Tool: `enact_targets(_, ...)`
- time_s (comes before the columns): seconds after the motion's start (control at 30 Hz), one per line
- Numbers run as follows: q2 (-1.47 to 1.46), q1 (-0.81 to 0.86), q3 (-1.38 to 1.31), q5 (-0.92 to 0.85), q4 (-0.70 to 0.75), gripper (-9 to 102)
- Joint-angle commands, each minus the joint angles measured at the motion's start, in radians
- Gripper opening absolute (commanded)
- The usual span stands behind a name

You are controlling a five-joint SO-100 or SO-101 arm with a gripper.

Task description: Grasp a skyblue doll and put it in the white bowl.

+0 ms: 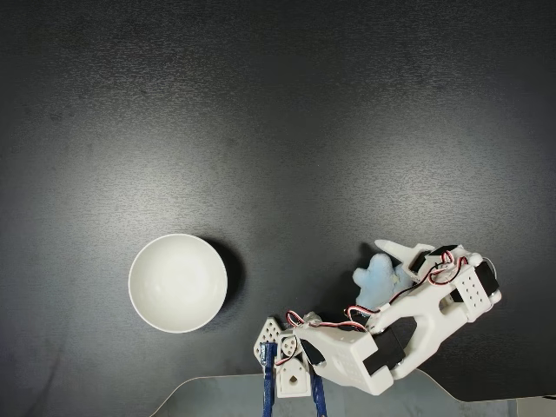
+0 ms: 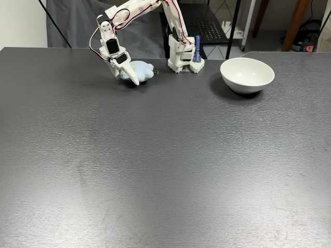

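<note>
The skyblue doll [image 1: 375,280], a small fuzzy pale-blue plush, lies near the table's lower right edge in a fixed view, close to the arm's base. My gripper [image 1: 373,269] sits around it. One white finger [image 1: 395,252] lies along its upper side, and the other finger is hidden under the arm. From the other side of the table, the doll [image 2: 142,68] shows behind that finger [image 2: 129,76], low over the table. The gripper [image 2: 137,75] is wide open around the doll. The white bowl [image 1: 178,283] [image 2: 247,75] stands empty, well apart from the doll.
The arm's white base [image 1: 291,352] [image 2: 182,57] is clamped at the table edge between the doll and the bowl. Chairs and metal legs stand behind the table [image 2: 165,170]. Dark tabletop stretches out in front of the arm.
</note>
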Motion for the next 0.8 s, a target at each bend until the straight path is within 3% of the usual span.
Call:
enact_targets(0.0,0.144,0.057,-0.035,-0.011,-0.002,53)
enact_targets(0.37,0.158,0.095,0.009,0.002,0.006,52)
enact_targets(0.77,0.445,0.106,0.298,0.006,0.120,52)
